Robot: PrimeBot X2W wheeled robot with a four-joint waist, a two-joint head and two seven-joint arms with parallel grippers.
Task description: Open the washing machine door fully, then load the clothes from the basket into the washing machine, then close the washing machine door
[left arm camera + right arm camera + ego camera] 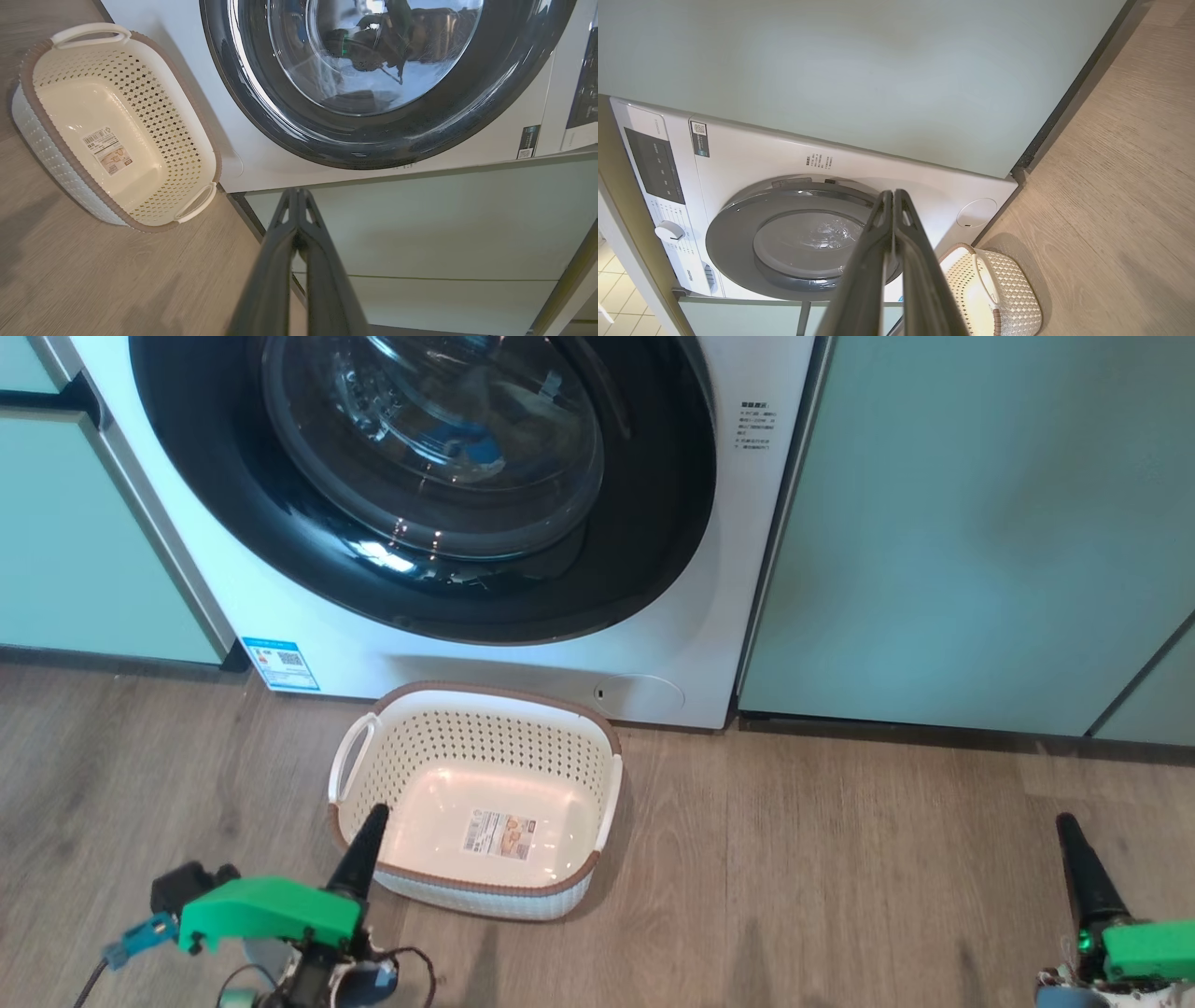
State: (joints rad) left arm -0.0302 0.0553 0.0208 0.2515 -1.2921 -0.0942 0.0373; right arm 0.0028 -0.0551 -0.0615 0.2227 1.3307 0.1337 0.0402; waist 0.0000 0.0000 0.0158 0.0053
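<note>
The washing machine door [644, 532] lies shut against the white washing machine [738, 579], its black rim ringing the bulging glass. A blue spot shows behind the glass, too unclear to name. The clothes are hidden. On the floor in front stands the basket [485, 739], with just a paper label on its bottom. My left gripper [377, 812] is shut, holding nothing, its tip over the basket's near left corner. My right gripper [1066, 819] is shut and empty, low at the right above the floor. The left wrist view has the basket [154, 116], door [373, 144] and left gripper [295, 191]; the right wrist view has the door [733, 233] and right gripper [893, 192].
Pale green cabinet panels [980, 523] flank the machine on both sides. The floor [840, 859] is grey-brown wood planks. A blue sticker [280, 665] and a round cover [639, 695] sit low on the machine's front. Its control panel and knob [669, 230] are in the right wrist view.
</note>
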